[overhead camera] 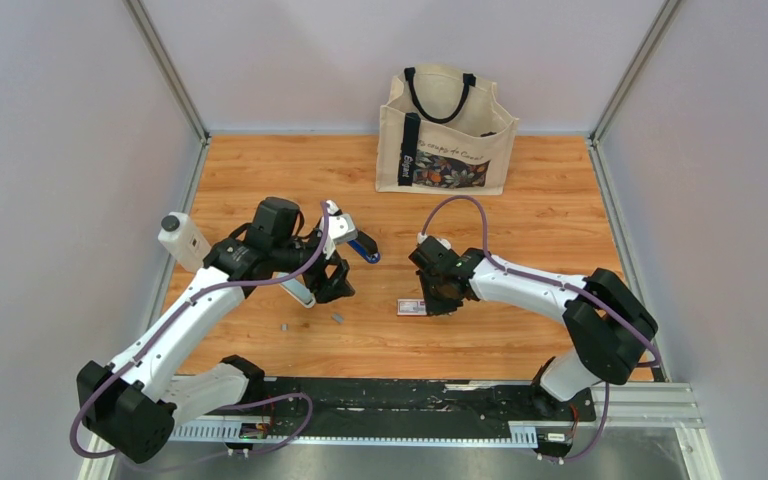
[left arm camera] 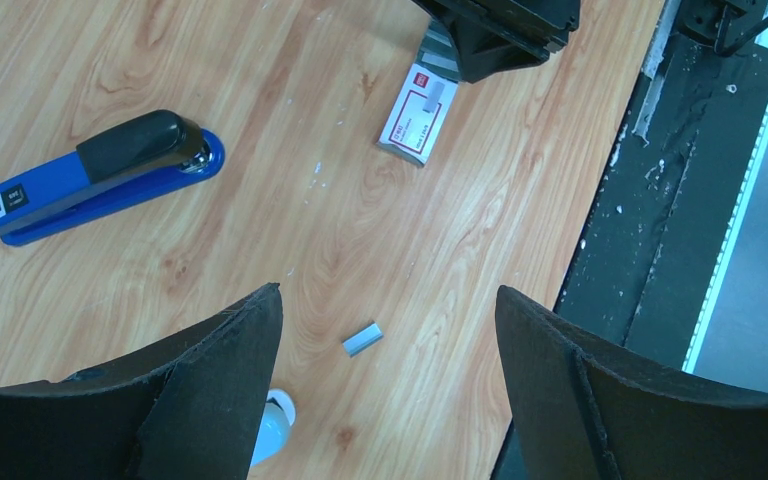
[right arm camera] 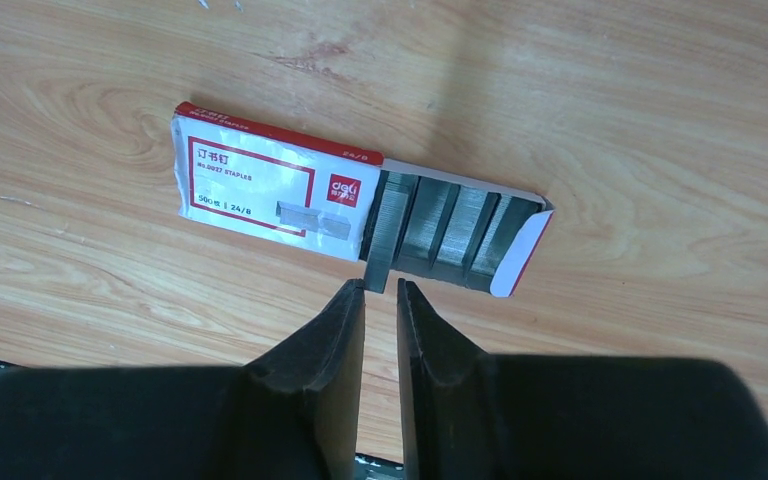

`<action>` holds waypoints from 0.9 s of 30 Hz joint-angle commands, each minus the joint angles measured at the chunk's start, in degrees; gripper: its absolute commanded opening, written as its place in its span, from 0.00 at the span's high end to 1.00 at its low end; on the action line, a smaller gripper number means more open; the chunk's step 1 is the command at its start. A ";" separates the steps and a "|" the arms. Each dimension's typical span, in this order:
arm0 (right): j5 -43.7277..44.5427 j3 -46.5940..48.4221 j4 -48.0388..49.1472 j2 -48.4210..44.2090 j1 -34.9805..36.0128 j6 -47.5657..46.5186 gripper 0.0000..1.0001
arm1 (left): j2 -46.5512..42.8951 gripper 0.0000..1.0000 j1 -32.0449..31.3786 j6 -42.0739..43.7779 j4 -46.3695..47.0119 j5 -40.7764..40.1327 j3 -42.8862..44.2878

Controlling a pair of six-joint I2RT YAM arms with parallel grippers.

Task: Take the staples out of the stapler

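wood table (overhead camera: 550,230), tote bag (overhead camera: 445,135) at the back, out of play. left gripper (left arm camera: 388,295) hangs over the table, jaws wide, nothing in them. right gripper (right arm camera: 381,290) sits low at the staple box (right arm camera: 260,185), jaws at a narrow slit right at the tray's open end. can't tell if a strip from the box is pinched. stapler (left arm camera: 90,180) lies flat and closed, off to one side of the left jaws, touching neither gripper. staples (left arm camera: 362,339): two short loose strips flat on the wood, one roughly under the left jaws' gap. step looks like picking that strip. I'd drop straight down, straddle its narrow side, tips on the wood before closing, close softly. thin flat piece, skids or flips easily
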 commanded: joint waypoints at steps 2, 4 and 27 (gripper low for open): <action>1.04 1.15 -0.65 -0.79 0.25 -0.31 0.79 | -1.27 0.14 -0.07 1.69 0.18 1.83 -0.25; 1.04 1.15 -0.99 -2.19 0.25 -0.05 0.79 | -1.27 0.15 -0.07 1.69 0.09 1.92 -0.25; -1.06 0.09 3.48 -3.43 -1.25 -0.49 0.74 | -0.57 0.14 -0.07 1.87 -0.09 2.36 -0.16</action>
